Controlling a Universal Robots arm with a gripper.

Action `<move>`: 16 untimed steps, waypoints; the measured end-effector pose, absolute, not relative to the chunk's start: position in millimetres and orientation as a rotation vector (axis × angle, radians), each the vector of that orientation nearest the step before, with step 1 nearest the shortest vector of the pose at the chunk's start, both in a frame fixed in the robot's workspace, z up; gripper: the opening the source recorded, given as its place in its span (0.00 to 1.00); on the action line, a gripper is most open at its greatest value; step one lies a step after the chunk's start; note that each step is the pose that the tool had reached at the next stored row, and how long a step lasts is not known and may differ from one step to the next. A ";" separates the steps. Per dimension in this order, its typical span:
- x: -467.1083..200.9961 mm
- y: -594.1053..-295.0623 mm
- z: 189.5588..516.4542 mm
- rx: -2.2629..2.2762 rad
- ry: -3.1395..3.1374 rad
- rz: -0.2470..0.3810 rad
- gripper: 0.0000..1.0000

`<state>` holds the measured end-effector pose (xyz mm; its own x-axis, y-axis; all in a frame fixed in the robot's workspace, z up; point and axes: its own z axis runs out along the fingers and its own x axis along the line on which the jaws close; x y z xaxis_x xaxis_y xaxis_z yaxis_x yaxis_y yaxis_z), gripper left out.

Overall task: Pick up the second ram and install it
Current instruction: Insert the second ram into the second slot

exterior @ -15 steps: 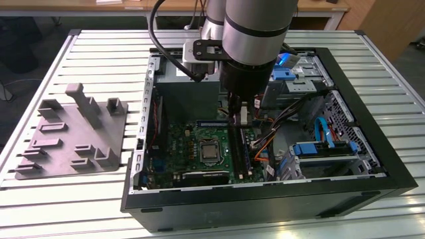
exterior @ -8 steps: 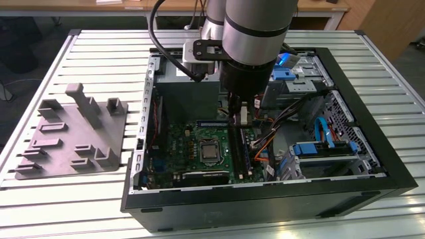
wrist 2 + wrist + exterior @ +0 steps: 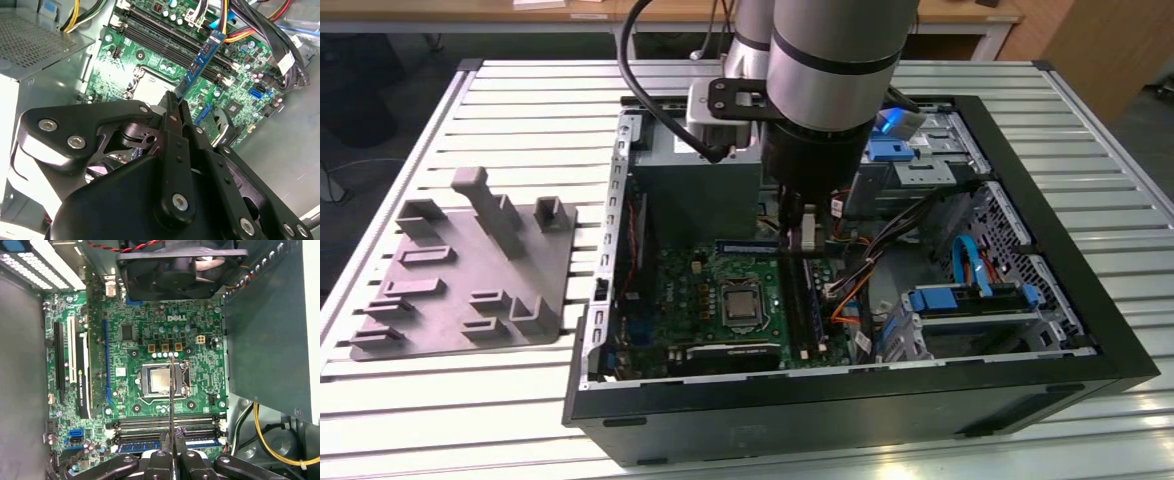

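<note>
Reaches straight down into the computer case (image 3: 854, 400), claw (image 3: 177, 101) clamped on the second ram (image 3: 202, 62), held above the motherboard's memory slots (image 3: 150, 422).

The table (image 3: 427, 400) was pale metal slats with a dull sheen, and the tray (image 3: 460, 270) looked like matt grey moulded plastic. The computer case (image 3: 854, 410) was matt black outside and bare grey sheet metal inside, with a glossy green circuit board (image 3: 200, 375). The arm (image 3: 834, 60) had a smooth satin-silver shell, the gripper (image 3: 177, 102) was matt black with shiny metal screw heads, and the memory stick (image 3: 202, 57) was a smooth blue-green board.
</note>
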<state>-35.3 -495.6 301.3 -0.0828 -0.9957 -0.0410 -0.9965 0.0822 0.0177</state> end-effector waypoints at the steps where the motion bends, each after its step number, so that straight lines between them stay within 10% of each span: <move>1: -35.3 -495.6 301.2 -2.101 2.310 0.064 0.14; 16: -35.3 -495.6 300.6 -1.941 2.442 0.062 0.14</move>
<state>-35.3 -495.6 300.6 -0.2257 -0.9733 -0.0410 -0.9742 0.2251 0.0178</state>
